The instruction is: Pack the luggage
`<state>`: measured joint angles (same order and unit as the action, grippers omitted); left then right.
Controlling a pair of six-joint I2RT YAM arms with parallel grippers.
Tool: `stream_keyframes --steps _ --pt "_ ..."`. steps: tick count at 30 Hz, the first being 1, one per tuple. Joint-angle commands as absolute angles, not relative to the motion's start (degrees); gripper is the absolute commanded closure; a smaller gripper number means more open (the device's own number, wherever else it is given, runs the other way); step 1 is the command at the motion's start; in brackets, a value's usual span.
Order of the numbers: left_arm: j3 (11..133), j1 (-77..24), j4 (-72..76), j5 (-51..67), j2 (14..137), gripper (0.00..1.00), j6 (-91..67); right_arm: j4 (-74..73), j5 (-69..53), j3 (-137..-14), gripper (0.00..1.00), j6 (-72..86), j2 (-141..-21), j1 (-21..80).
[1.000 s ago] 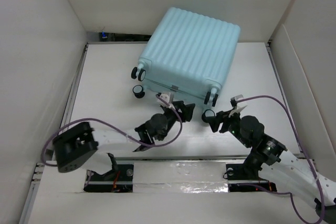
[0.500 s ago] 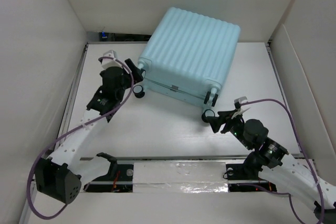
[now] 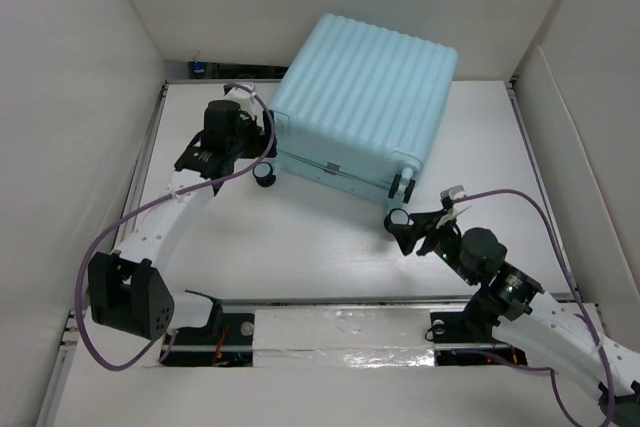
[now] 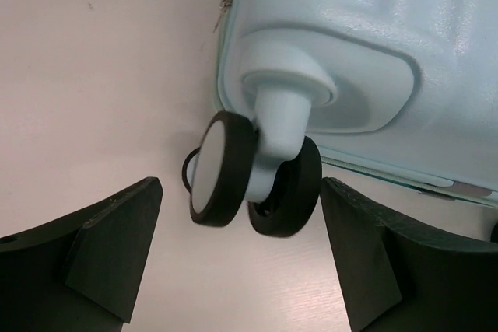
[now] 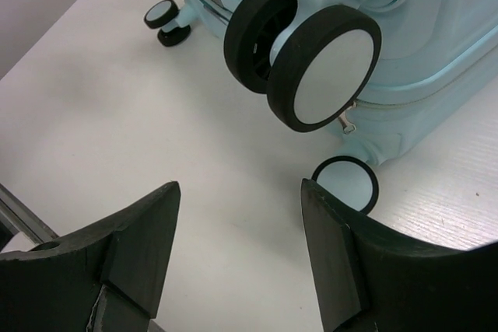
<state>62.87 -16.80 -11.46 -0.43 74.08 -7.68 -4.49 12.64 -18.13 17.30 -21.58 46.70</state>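
Top external: ribbed aqua luggage flat on table; left jaws wide, empty, facing its left corner wheel; right jaws wide, empty, facing its right corner wheel.

White panels box in a white tabletop (faint wood grain up close), evenly lit, metal rail in front.

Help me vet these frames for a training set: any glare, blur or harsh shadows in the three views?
Top external: evenly lit and sharp, with only a soft shadow beneath the luggage. Left wrist: pale sheen on the glossy shell at upper right, and the wheel is crisp. Right wrist: the near wheel looms large from close range yet is sharp, with no strong glare.
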Motion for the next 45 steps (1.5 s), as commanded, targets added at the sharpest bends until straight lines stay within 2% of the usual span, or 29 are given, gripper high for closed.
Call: stream_keyframes --steps 1,6,10,11,13,14,15,16,17,19,24,25,32,35,39,41,43,44,45 --pt "66.09 -16.79 -10.55 5.09 76.54 0.19 -2.29 1.04 11.42 -17.58 0.3 16.35 -22.76 46.85" --pt "67.5 -16.79 -8.79 5.01 79.45 0.24 -1.58 1.49 11.08 -16.79 0.28 16.7 -23.38 46.85" --pt "68.99 -16.79 -8.79 5.89 81.99 0.33 -1.14 3.42 10.81 -15.56 0.28 16.96 -23.47 46.85" --pt "69.26 -16.79 -8.53 5.98 82.35 0.45 -1.06 3.43 10.81 -15.56 0.28 17.05 -23.81 46.85" --pt "69.61 -16.79 -8.26 6.06 82.88 0.59 -0.97 3.17 11.07 -15.56 0.28 17.14 -24.17 46.85" --pt "69.7 -16.79 -8.0 5.8 82.88 0.75 -1.4 2.9 11.34 -15.56 0.28 17.49 -24.34 46.85" --pt "69.52 -16.79 -7.65 5.37 82.71 0.82 -1.75 2.55 12.38 -15.38 0.28 18.36 -24.35 46.85" --pt "69.26 -16.79 -6.69 5.45 81.83 0.95 -2.02 2.37 13.09 -15.21 0.28 18.8 -24.26 46.85" --pt "69.0 -16.79 -6.16 5.62 81.3 1.0 -2.46 2.29 13.7 -14.94 0.28 19.16 -24.08 46.85" --pt "68.03 -16.79 -5.28 5.71 79.2 1.0 -3.16 2.55 15.73 -14.42 0.29 20.56 -23.82 46.85" --pt "64.61 -21.0 -6.33 7.46 74.45 1.0 -6.23 4.92 19.42 -15.99 0.4 20.83 -25.48 46.85" --pt "63.56 -21.01 -6.24 8.17 72.36 1.0 -6.94 5.53 20.12 -16.78 0.45 20.22 -26.88 46.85" --pt "54.76 -26.45 -5.01 12.39 62.94 1.0 -14.06 3.87 22.07 -25.31 0.47 15.03 -32.08 43.87" --pt "51.51 -29.53 -3.53 12.65 58.29 1.0 -18.34 5.45 17.77 -26.36 0.45 12.05 -32.95 38.43" --pt "43.1 -30.06 2.18 16.78 51.69 1.0 -24.86 3.87 -0.73 -30.67 0.4 6.52 -39.8 27.97" --pt "39.83 -30.06 6.67 19.07 48.0 1.0 -27.41 2.37 -5.0 -31.82 0.39 5.8 -42.18 24.8" --pt "35.35 -30.06 10.96 21.08 45.54 1.0 -30.66 2.9 -7.21 -30.16 0.47 6.58 -39.57 24.79" --pt "34.29 -30.06 12.12 21.44 44.83 1.0 -31.28 4.81 -6.95 -26.32 0.6 7.72 -37.55 24.79" --pt "32.45 -30.06 13.17 21.71 44.39 1.0 -31.9 6.4 -6.86 -23.58 0.67 10.78 -35.27 24.79"
